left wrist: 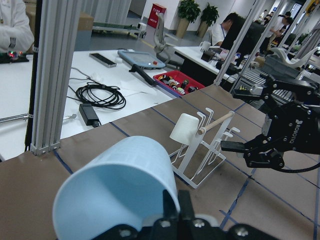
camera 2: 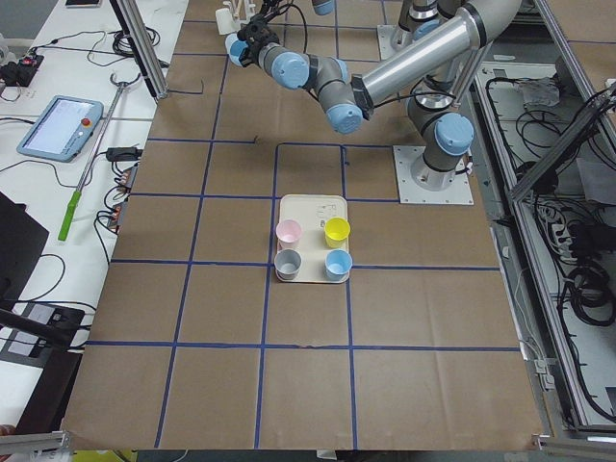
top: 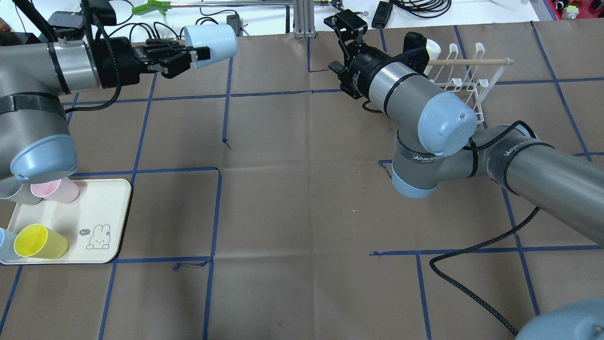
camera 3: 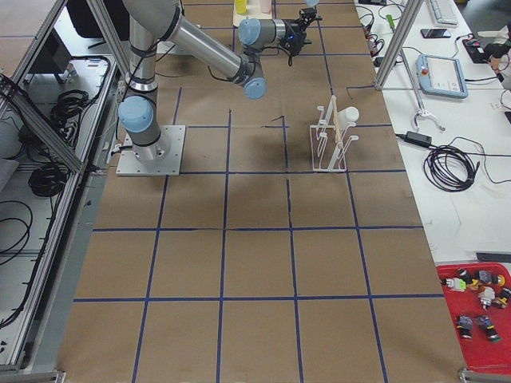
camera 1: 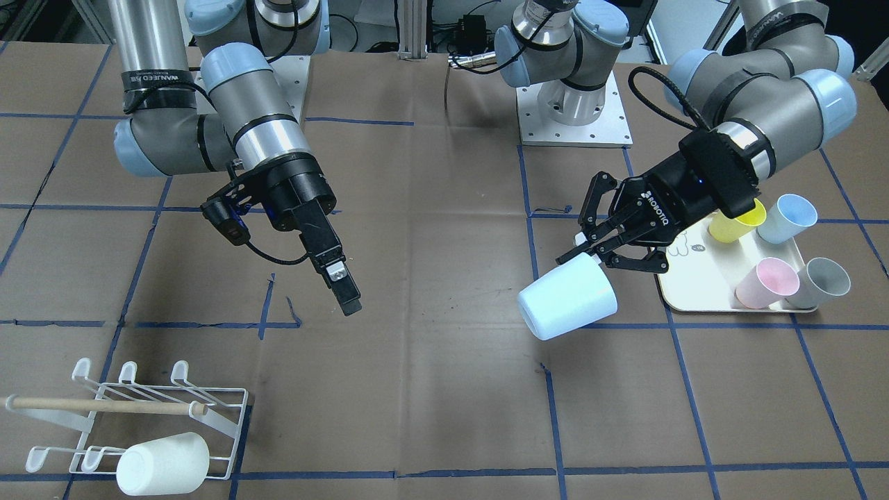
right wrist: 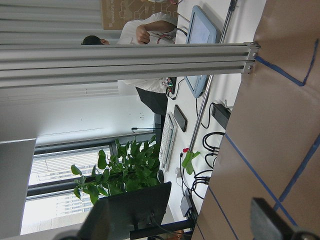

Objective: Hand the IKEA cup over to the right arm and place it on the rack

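My left gripper (camera 1: 589,255) is shut on the rim of a pale blue IKEA cup (camera 1: 567,301) and holds it tilted above the table, mouth towards the gripper. The cup also shows in the overhead view (top: 210,39) and the left wrist view (left wrist: 116,189). My right gripper (camera 1: 344,293) is open and empty, in the air some way from the cup, and it shows in the overhead view (top: 347,27). The white wire rack (camera 1: 142,410) with a wooden dowel stands at the table's edge beyond the right gripper. A white cup (camera 1: 164,463) lies on the rack.
A cream tray (camera 1: 689,286) with a bunny drawing sits under the left arm. It holds a yellow cup (camera 1: 736,221), a blue cup (camera 1: 786,218), a pink cup (camera 1: 767,283) and a grey cup (camera 1: 822,282). Blue tape lines cross the brown table.
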You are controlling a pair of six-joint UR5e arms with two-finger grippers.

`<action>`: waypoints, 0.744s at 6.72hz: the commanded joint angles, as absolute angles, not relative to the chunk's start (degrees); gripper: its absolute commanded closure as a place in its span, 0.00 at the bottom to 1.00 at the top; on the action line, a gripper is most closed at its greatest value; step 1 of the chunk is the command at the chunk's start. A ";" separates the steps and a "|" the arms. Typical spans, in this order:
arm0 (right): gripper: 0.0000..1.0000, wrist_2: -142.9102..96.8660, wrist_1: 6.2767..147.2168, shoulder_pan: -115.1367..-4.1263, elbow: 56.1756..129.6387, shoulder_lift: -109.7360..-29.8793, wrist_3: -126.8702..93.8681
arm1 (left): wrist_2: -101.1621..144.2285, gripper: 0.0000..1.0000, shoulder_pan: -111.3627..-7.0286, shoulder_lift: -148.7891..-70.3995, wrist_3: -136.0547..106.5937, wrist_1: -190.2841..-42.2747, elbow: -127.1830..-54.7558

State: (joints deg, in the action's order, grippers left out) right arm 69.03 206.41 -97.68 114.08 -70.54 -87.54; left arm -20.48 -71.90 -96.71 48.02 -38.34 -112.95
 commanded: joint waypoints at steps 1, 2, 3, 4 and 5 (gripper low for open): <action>0.00 69.17 206.72 -97.47 114.17 -70.31 -87.89 | -18.90 0.99 -74.77 -99.48 47.73 -30.70 -114.52; 0.00 69.26 206.20 -97.38 114.17 -70.31 -87.98 | -19.07 0.98 -77.75 -100.71 47.46 -26.76 -114.52; 0.00 69.87 206.19 -97.30 114.26 -70.31 -87.54 | -19.42 0.97 -80.39 -102.90 43.72 -20.98 -114.43; 0.00 69.70 206.19 -97.29 114.26 -70.31 -87.80 | -19.42 0.97 -80.85 -105.01 36.63 -12.04 -114.61; 0.00 69.70 206.19 -97.29 114.26 -69.88 -87.89 | -19.51 0.97 -80.95 -107.29 28.65 -2.90 -114.61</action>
State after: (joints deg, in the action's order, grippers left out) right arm 69.68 206.21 -97.31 114.25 -70.19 -87.78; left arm -19.41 -80.41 -104.70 37.05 -13.04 -114.55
